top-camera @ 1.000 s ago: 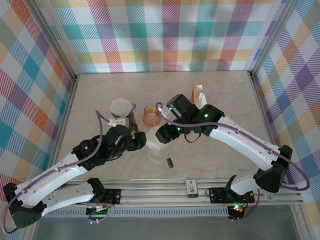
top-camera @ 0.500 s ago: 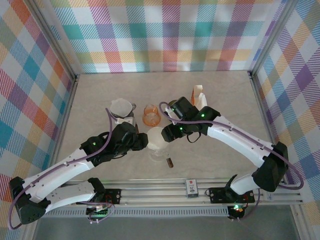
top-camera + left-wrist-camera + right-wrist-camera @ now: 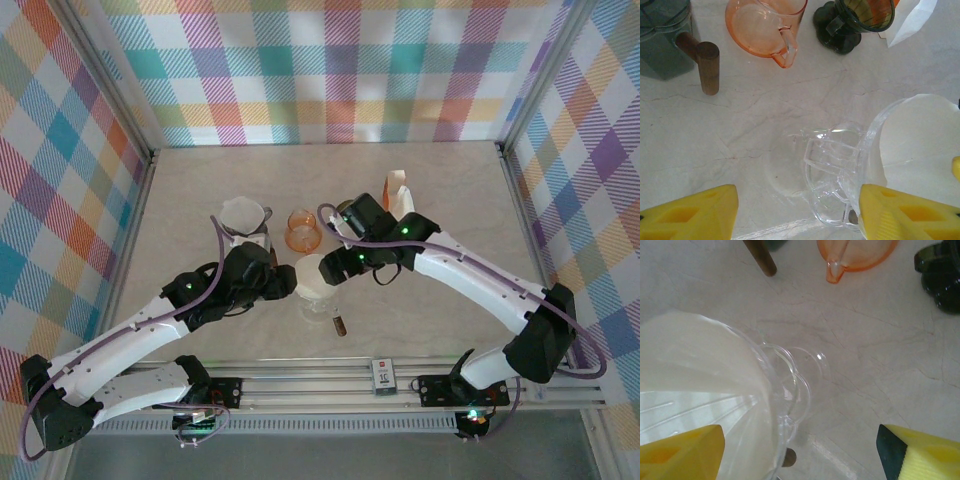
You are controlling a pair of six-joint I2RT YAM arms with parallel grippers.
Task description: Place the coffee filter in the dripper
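Coffee filter point(image 3: 312, 272) sits in the dripper point(image 3: 832, 172); right tool point(image 3: 800, 440) has just let go.
Within the last second the right tool's jaws have spread, and they now stand released, wide either side of the rim. The left arm has pushed in from the near left, and its left tool point(image 3: 799, 200) is also unclenched, with one finger just beside the dripper. Filter and dripper stand mid-bench point(image 3: 430, 200), and the placement looks about done. Both arms reach in from the near edge, wrists angled down, meeting over the dripper.
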